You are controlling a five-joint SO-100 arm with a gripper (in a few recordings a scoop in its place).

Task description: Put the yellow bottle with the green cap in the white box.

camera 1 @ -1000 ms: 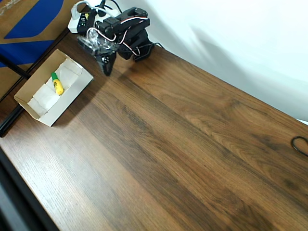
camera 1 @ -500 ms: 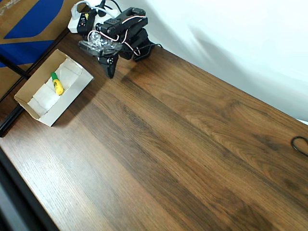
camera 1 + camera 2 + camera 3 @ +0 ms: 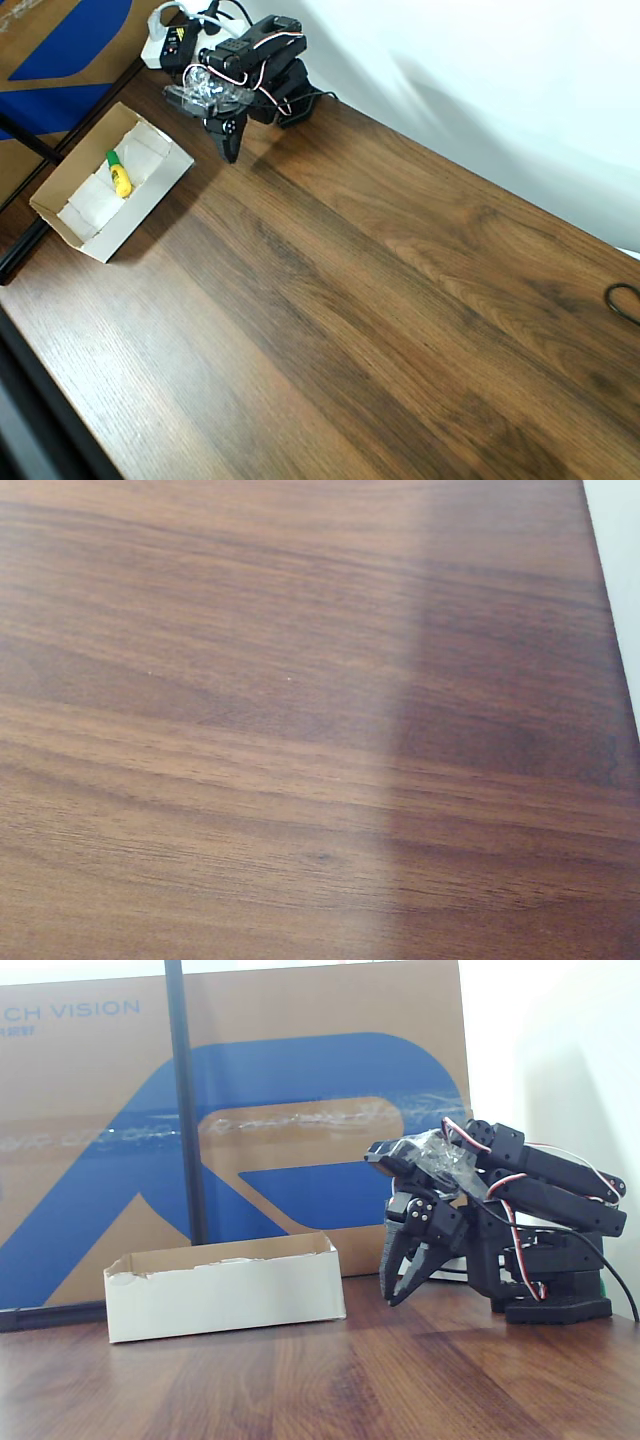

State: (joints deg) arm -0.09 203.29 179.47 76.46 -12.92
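Observation:
The yellow bottle with the green cap (image 3: 119, 174) lies inside the white box (image 3: 150, 205) at the table's left in the overhead view, cap toward the far end. In the fixed view the white box (image 3: 225, 1295) shows its front wall and hides the bottle. My gripper (image 3: 229, 150) hangs folded close to the arm's base, right of the box and apart from it. In the fixed view the gripper (image 3: 397, 1298) points down just above the table, its fingers meeting at the tips with nothing between them.
A big brown-and-blue carton (image 3: 300, 1110) stands behind the box, with a black pole (image 3: 185, 1100) in front of it. A black cable loop (image 3: 625, 300) lies at the right edge. The wrist view looks at the wooden table (image 3: 300, 730).
The gripper has shifted a little and is now still. The bottle and box have not moved.

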